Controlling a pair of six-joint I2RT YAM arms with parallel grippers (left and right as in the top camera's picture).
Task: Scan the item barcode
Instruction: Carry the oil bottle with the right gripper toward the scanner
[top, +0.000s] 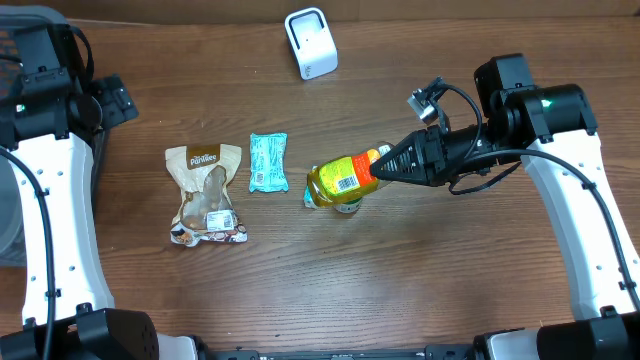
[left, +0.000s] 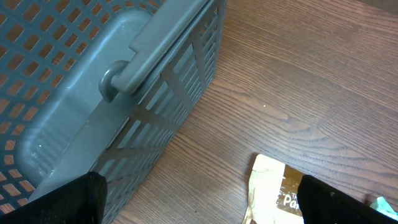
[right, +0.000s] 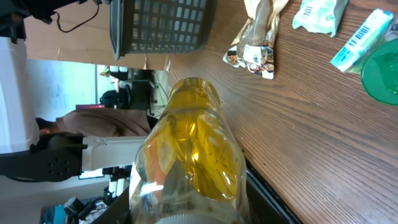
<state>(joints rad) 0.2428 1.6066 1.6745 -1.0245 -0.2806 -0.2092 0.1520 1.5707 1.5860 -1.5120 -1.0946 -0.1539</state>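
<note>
**A:** Where is the bottle?

**B:** The bottle (top: 338, 182) is about the middle of the overhead frame, lying over on its side with its base toward the left; its yellow label faces up, and the barcode (top: 347, 184) on it is plain to see from above.

**A:** What has hold of it?

**B:** The right gripper (top: 380, 165); its jaws are drawn partway in and clamp the bottle's neck end, reaching in from the right of the frame; in the right wrist view the bottle fills the lower centre, golden liquid inside.

**A:** And the scanner?

**B:** The scanner (top: 311, 42) is white and stands at the top centre of the overhead frame; it is well apart from the bottle, above it and a little left.

**A:** The other arm?

**B:** The left gripper (left: 199, 186) is spread wide with nothing between its fingers (left: 68, 199); it hangs beside a grey basket (left: 93, 93) that takes up the upper left of the left wrist view.

**A:** Anything else on the table (top: 450, 280)?

**B:** A snack bag (top: 205, 195) at left centre; a teal packet (top: 268, 162) just right of it; a green round thing (top: 347, 207) showing at the bottle's lower edge; whether the bottle touches it I cannot tell.
</note>
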